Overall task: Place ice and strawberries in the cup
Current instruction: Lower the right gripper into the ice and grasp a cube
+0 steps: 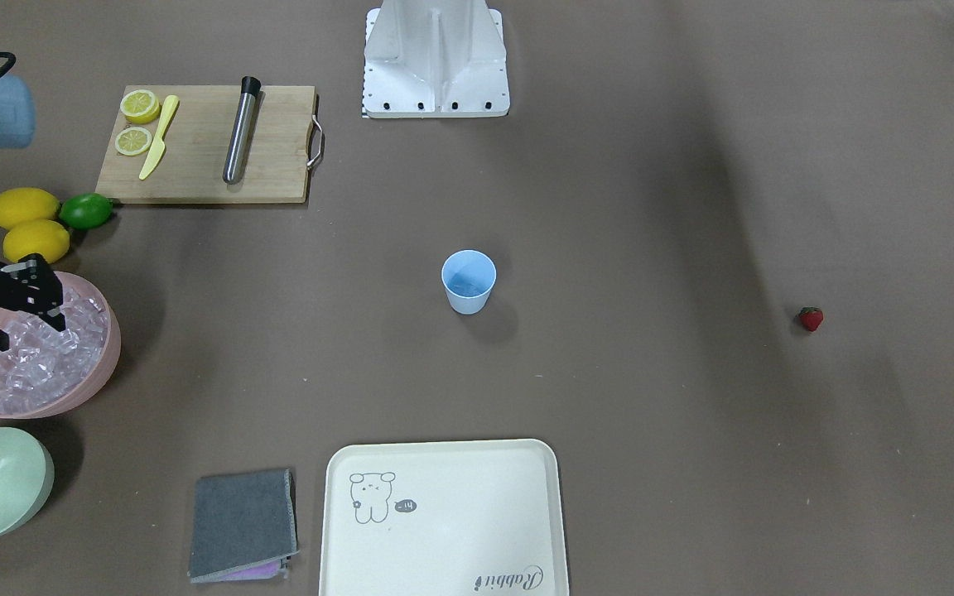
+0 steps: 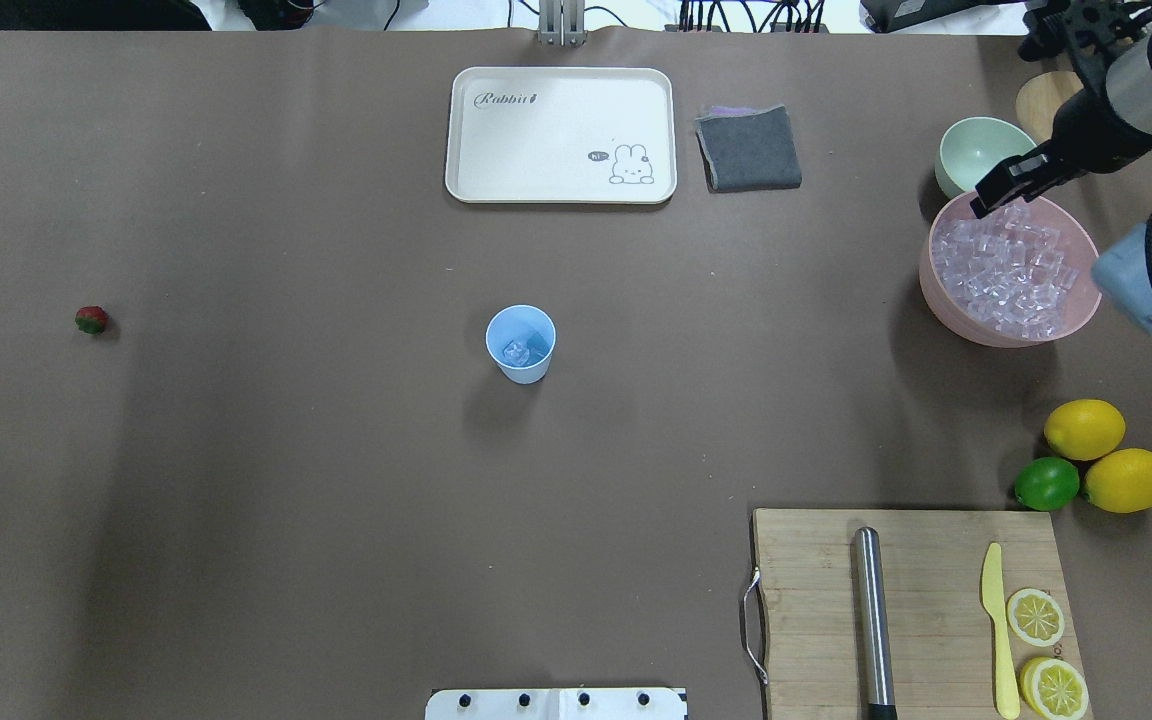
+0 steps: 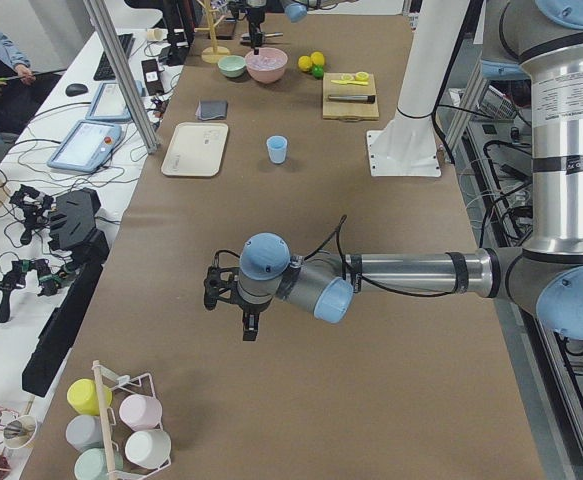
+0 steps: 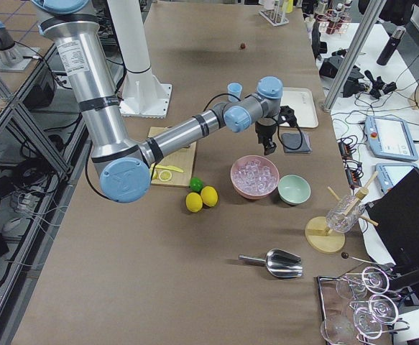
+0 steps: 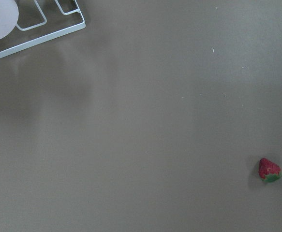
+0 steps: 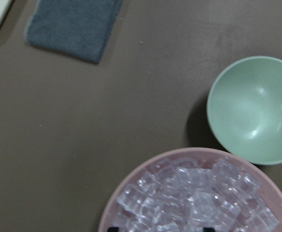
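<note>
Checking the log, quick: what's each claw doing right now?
Left claw: cannot be told; only the side view shows it.
Right claw: open, above the ice in the pink bowl, holding nothing.

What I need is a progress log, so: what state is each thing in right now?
cup: upright, a little ice inside.
strawberry: lying on the table, well apart from the cup.
pink bowl: upright, heaped with ice.
right gripper: open, fingertips well above the ice in the pink bowl.
left gripper: above the table, open or shut cannot be told.
lemon halves: cut, lying on the cutting board.
</note>
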Tool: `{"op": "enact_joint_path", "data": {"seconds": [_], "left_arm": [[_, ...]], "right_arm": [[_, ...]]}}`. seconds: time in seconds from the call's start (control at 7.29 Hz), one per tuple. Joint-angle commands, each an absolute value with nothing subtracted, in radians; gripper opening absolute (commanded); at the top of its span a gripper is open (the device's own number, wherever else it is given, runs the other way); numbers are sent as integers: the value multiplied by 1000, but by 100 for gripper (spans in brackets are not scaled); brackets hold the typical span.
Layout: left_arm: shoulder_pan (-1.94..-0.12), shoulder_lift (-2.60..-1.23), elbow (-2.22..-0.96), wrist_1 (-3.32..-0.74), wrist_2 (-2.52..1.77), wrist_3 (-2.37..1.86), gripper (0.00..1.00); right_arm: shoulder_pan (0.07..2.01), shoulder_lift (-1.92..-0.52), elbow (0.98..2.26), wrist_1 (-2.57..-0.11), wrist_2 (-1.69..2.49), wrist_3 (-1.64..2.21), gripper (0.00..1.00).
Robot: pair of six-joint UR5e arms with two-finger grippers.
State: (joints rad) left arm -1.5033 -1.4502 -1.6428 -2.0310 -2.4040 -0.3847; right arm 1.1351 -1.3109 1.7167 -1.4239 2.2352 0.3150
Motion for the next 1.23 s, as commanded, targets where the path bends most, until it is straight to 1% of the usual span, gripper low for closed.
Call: {"op": "enact_joint_path", "data": {"seconds": [0.0,0.14,0.27,0.55,1.1], "left_arm": [[-1503,-1450,-1643,-2031,-2404,-383,98],[-1503,-1450,-1643,-2031,-2404,-383,98],[-1505,-1450,-1644,-2031,-2404,-383,98],[-1505,-1424,-1643,-2075,-2404,-388,98],[-1505,-1422,-1638,-2075,-2404,-387,98]], "right_arm": [[1152,-1376,1625,-1294,2238,293,66],[1152,-1371,1564,-1245,2240,293,67],[1151,-1368,1530,-1202,2240,293,68],[1149,-1353,1523,-1190,2235,310,68],[1098,-1315,1522,-1187,2230,402,68]]}}
